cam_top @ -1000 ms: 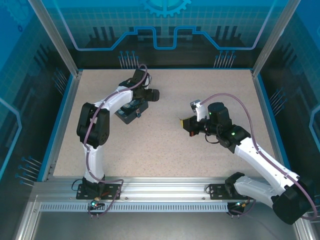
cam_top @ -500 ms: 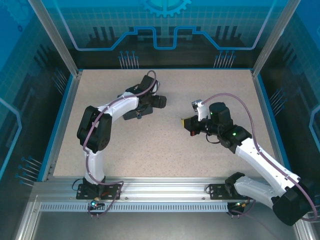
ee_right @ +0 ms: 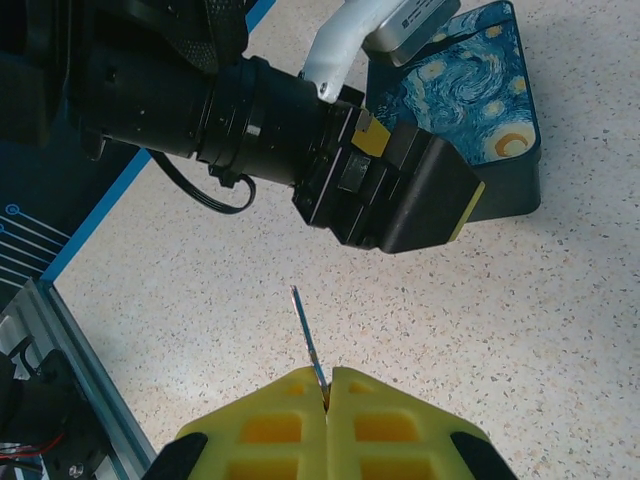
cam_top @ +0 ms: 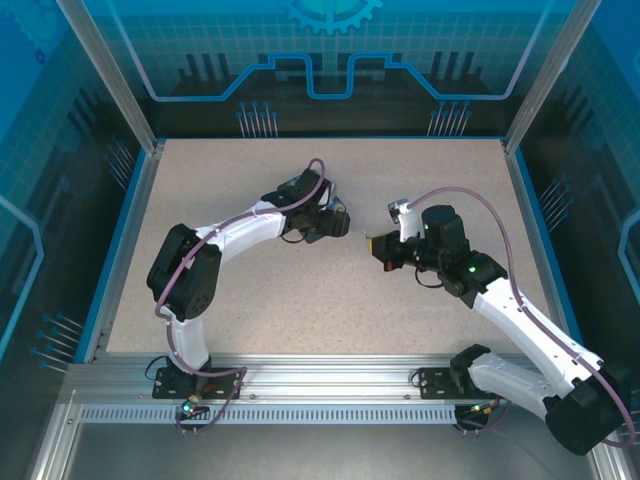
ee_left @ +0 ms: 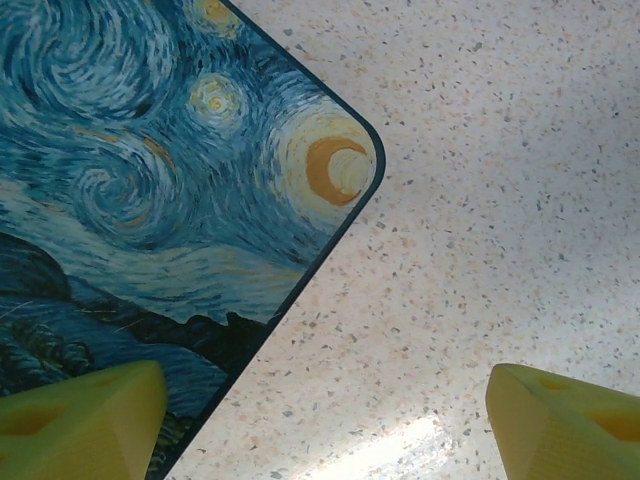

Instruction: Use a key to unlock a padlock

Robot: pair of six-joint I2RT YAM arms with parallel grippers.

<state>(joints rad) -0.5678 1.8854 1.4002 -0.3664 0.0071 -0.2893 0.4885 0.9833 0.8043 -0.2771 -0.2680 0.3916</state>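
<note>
The box (ee_left: 150, 170) lies flat on the speckled table, its starry-night face up. One corner of it reaches between the wide-apart yellow fingers of my left gripper (ee_left: 325, 400); the left finger (ee_left: 80, 415) overlaps its face and the other is over bare table. My left gripper is open. In the right wrist view the box (ee_right: 480, 90) sits just behind the left gripper (ee_right: 420, 185). My right gripper (ee_right: 328, 385) is shut on the key (ee_right: 308, 345), whose thin blade points toward the left gripper. From above, both grippers (cam_top: 335, 218) (cam_top: 378, 247) face each other mid-table.
The blue table border (ee_right: 100, 220) runs along the left, right and far sides, and the aluminium rail (cam_top: 330, 385) along the near side. Blue panelled walls (cam_top: 330, 60) enclose the table. The left arm's black forearm (ee_right: 200, 110) and cable stretch across in front of the key.
The left arm has swung right toward the right gripper, and the box seems to have come along with it. The right arm and key have stayed put.
</note>
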